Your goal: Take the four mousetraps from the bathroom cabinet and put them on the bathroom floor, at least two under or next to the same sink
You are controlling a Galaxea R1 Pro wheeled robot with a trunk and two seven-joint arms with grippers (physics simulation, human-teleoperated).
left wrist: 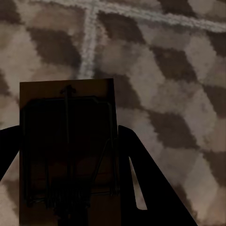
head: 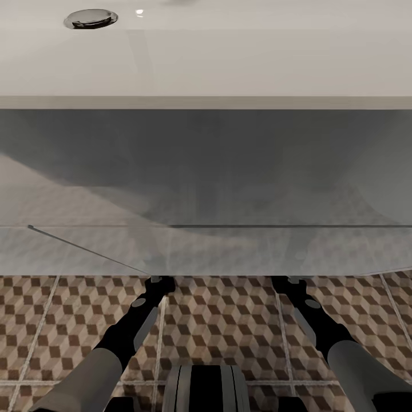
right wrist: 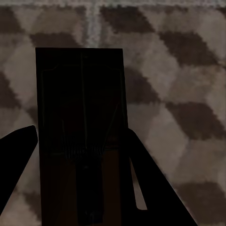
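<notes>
A brown wooden mousetrap (left wrist: 68,117) with dark metal parts sits between the dark fingers of my left gripper (left wrist: 66,139), which is shut on it just above the cube-patterned bathroom floor (left wrist: 165,70). My right gripper (right wrist: 77,136) is shut on a second mousetrap (right wrist: 80,94) over the same tiles (right wrist: 179,70). In the head view both arms reach forward and down, the left gripper (head: 159,281) and the right gripper (head: 286,281) at the lower edge of the white bathroom sink (head: 206,63). Their fingertips and the traps are hidden there. The cabinet is out of view.
The sink's chrome drain (head: 90,18) shows at the far left. The vanity front (head: 206,171) below the basin looks greyish and see-through and stands close ahead. Patterned floor tiles (head: 229,320) lie between the arms, with my base (head: 206,389) at the near edge.
</notes>
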